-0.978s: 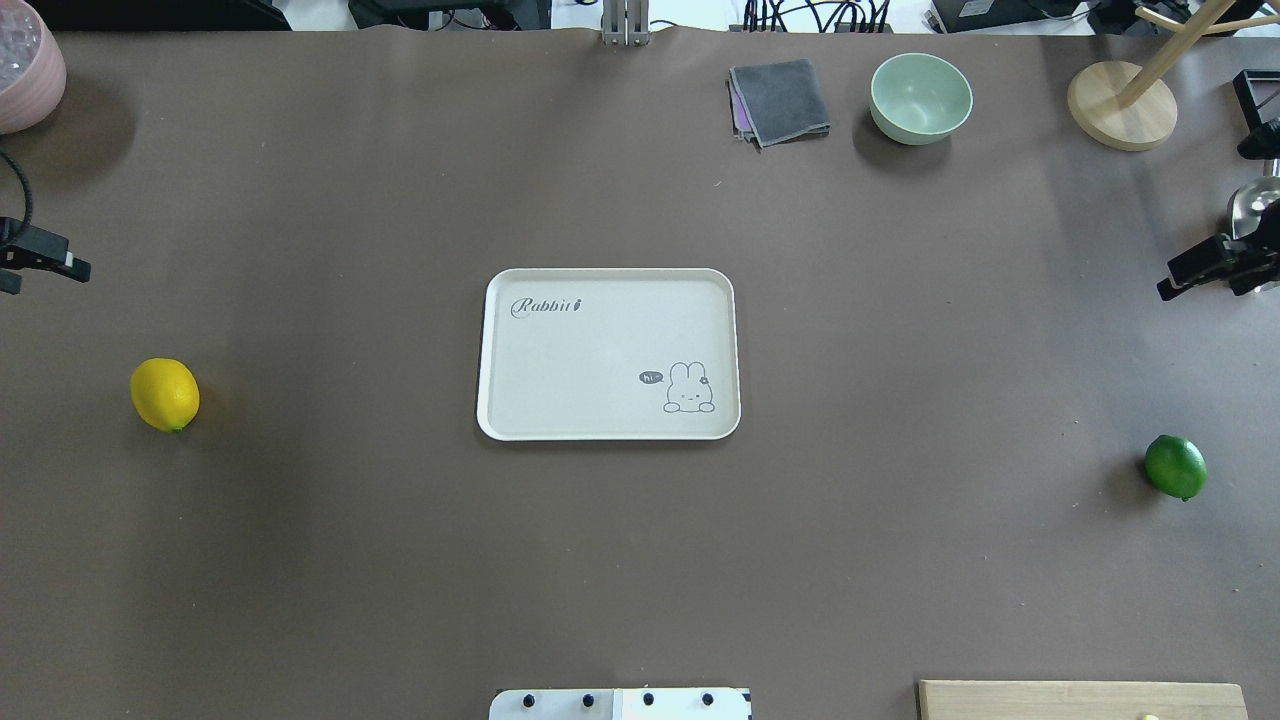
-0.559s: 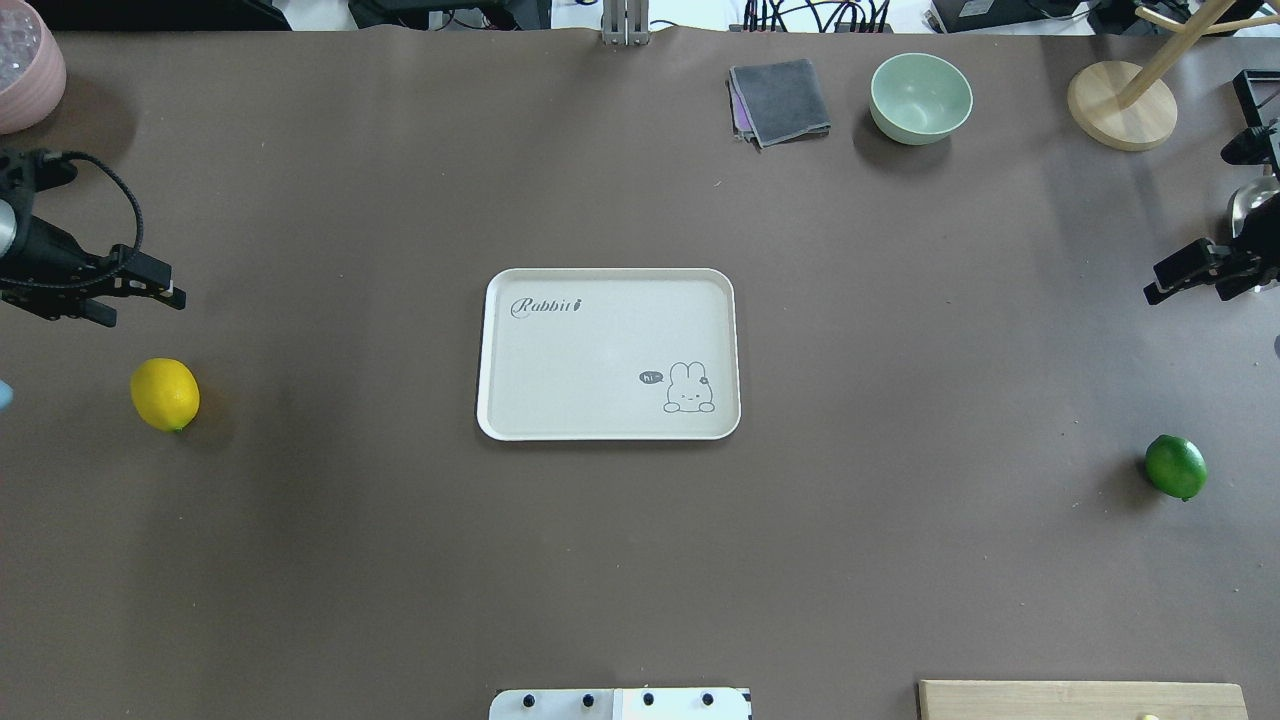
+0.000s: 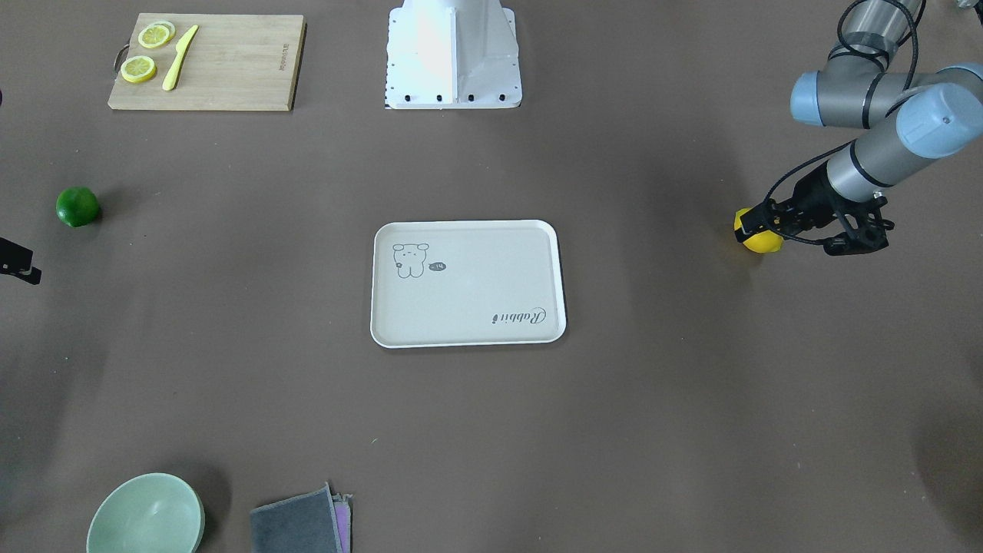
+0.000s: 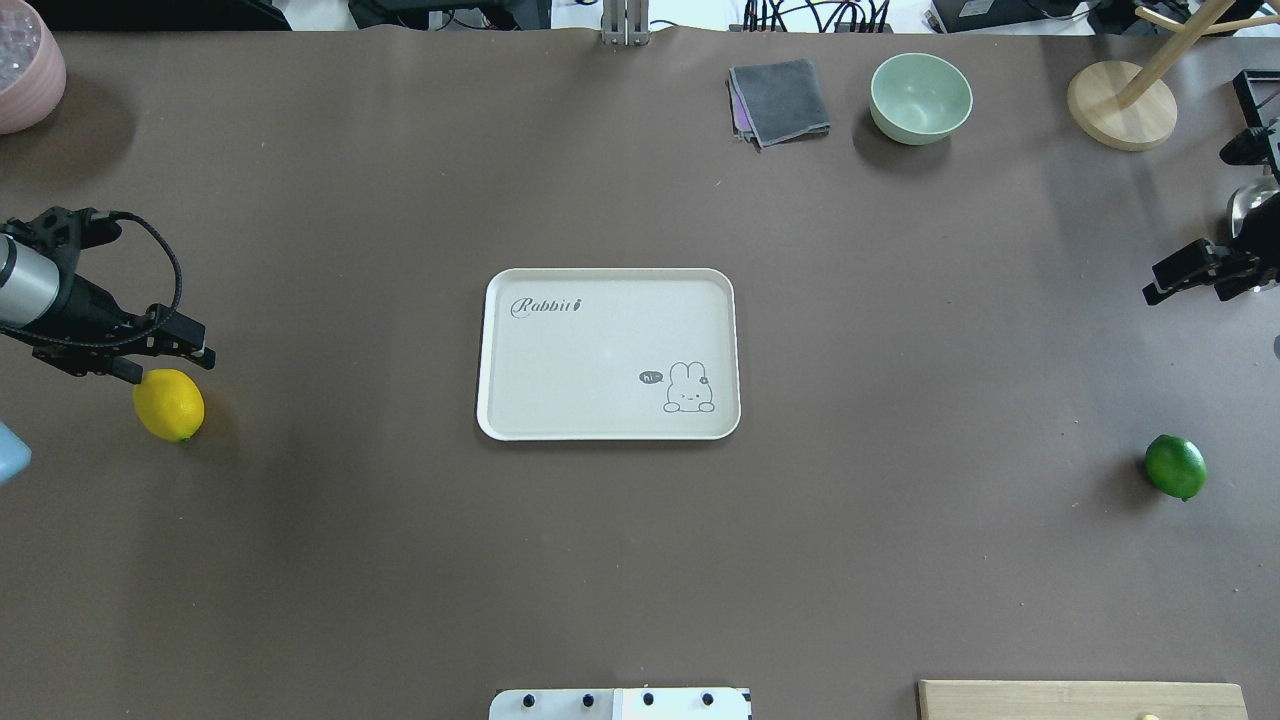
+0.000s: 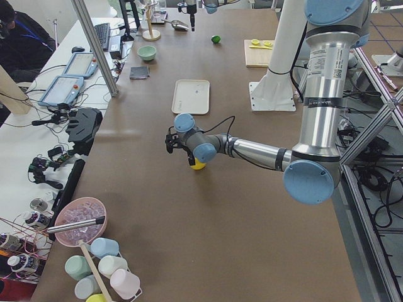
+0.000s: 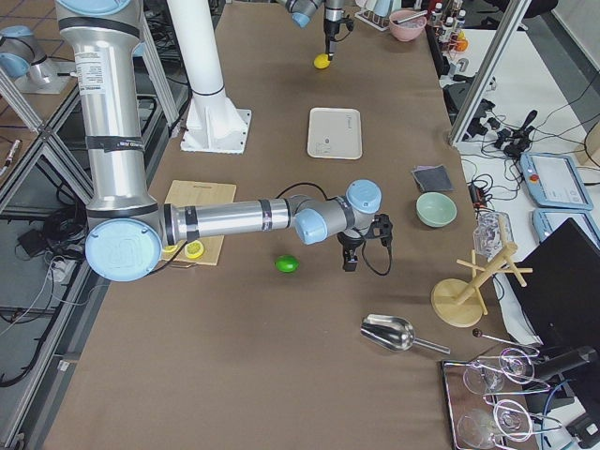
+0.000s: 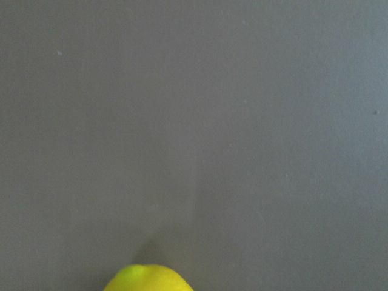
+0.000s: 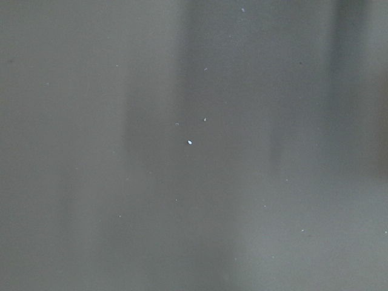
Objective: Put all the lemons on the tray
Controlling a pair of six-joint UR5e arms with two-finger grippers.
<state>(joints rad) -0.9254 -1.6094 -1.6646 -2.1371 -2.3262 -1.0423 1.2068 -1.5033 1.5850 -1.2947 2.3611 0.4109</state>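
Note:
The yellow lemon (image 4: 168, 405) lies at the table's left, also in the front-facing view (image 3: 759, 236) and at the bottom edge of the left wrist view (image 7: 148, 280). My left gripper (image 4: 172, 367) is open and hovers just above the lemon's far side, not holding it. The green lemon (image 4: 1175, 467) lies at the right (image 3: 77, 206). My right gripper (image 4: 1185, 294) looks open and empty, well beyond the green lemon near the right edge. The cream tray (image 4: 590, 350) with the rabbit drawing sits in the middle, with nothing on it (image 3: 468, 299).
At the far side are a grey cloth (image 4: 780, 100), a green bowl (image 4: 920, 97), a wooden stand (image 4: 1120, 105) and a pink bowl (image 4: 25, 70). A cutting board (image 3: 230, 65) with lemon slices and a yellow knife lies near the robot base (image 3: 453, 54).
My left gripper has moved in from the left edge, rightward and toward the robot, to just above the yellow lemon. My right gripper has shifted slightly left. The yellow lemon has shifted slightly toward the robot; the green lemon and tray have not moved.

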